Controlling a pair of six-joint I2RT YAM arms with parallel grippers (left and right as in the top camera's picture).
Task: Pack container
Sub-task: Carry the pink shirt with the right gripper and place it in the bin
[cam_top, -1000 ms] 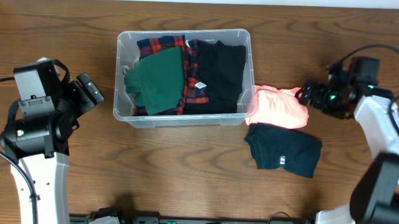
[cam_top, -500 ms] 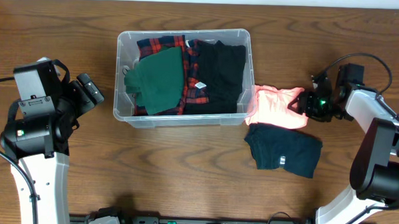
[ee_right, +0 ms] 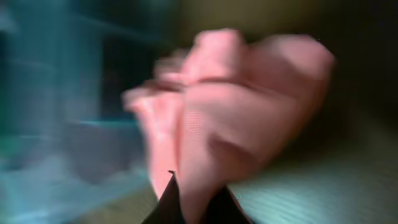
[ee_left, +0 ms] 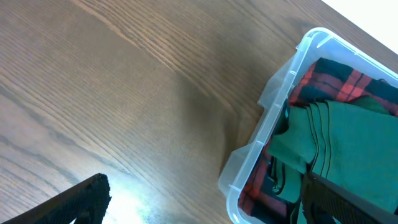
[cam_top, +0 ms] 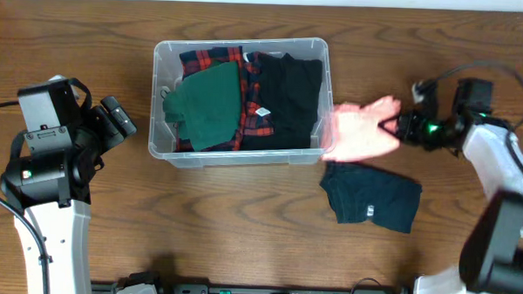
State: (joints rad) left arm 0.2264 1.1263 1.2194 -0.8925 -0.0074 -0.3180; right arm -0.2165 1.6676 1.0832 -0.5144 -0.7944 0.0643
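The right gripper [cam_top: 396, 127] has its jaws clamped on a pink garment [cam_top: 358, 133] at 3 o'clock on the table [cam_top: 241, 225], the left gripper [cam_top: 121, 118] gapes empty at 9 o'clock, and between them, toward 12, sits the clear, round-cornered rectangular container [cam_top: 235, 157] holding a green garment [cam_top: 206, 106], red plaid cloth [cam_top: 256, 114] and black clothing [cam_top: 290, 91].

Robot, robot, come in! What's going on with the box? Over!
Left gripper open, parked left of container. Right gripper shut on pink cloth, by container's right wall. Container holds clothes. Navy cloth on table, not in the way.
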